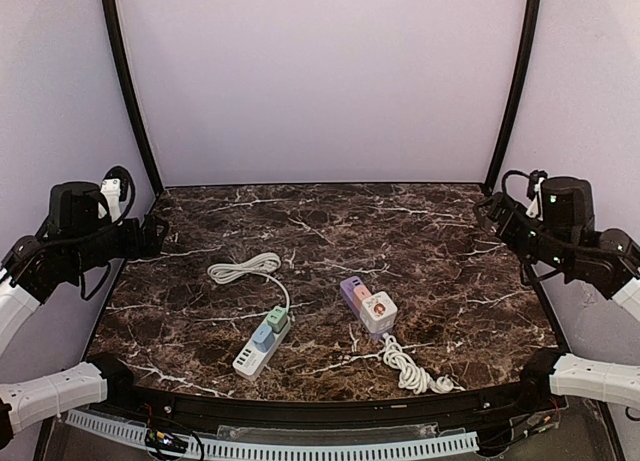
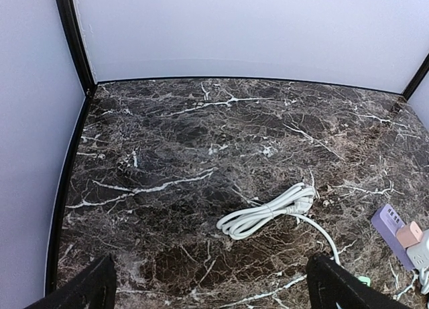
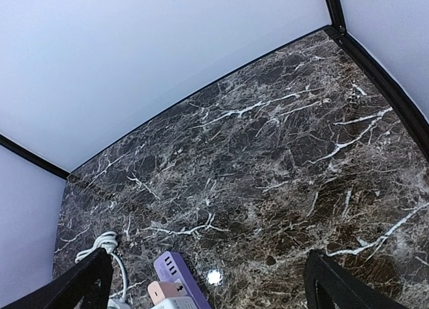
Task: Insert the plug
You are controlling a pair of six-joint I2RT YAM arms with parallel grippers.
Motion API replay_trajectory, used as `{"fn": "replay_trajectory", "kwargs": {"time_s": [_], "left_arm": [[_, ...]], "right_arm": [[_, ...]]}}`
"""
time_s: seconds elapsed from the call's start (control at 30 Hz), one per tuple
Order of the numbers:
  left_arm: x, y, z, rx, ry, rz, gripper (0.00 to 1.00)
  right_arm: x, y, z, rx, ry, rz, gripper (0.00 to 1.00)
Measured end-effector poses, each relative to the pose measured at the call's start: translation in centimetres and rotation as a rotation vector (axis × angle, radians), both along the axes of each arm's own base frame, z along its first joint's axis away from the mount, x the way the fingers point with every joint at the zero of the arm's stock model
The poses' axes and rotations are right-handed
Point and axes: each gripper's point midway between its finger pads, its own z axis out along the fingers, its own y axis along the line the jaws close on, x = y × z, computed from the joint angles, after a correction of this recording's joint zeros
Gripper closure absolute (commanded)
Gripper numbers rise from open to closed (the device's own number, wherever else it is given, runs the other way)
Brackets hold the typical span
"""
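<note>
A white power strip with a green and a blue block on it lies at the front centre-left, its white cable coiled behind it. A purple strip carrying a pink block and a white cube lies to its right; its bundled white cord ends in a plug near the front edge. My left gripper hangs open and empty over the table's left edge, and my right gripper open and empty over the right edge. The left wrist view shows the coil; the right wrist view shows the purple strip.
Dark marble tabletop enclosed by pale walls with black corner posts. A black rim and a white cable chain run along the near edge. A bright light reflection sits beside the purple strip.
</note>
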Motion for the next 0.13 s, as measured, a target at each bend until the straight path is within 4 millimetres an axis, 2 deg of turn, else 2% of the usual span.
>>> {"fn": "replay_trajectory", "kwargs": {"time_s": [0.13], "left_arm": [[0.03,0.00,0.05,0.005,-0.003,-0.003,0.01]], "right_arm": [[0.09,0.03,-0.28,-0.005,0.005,-0.002,0.01]]}}
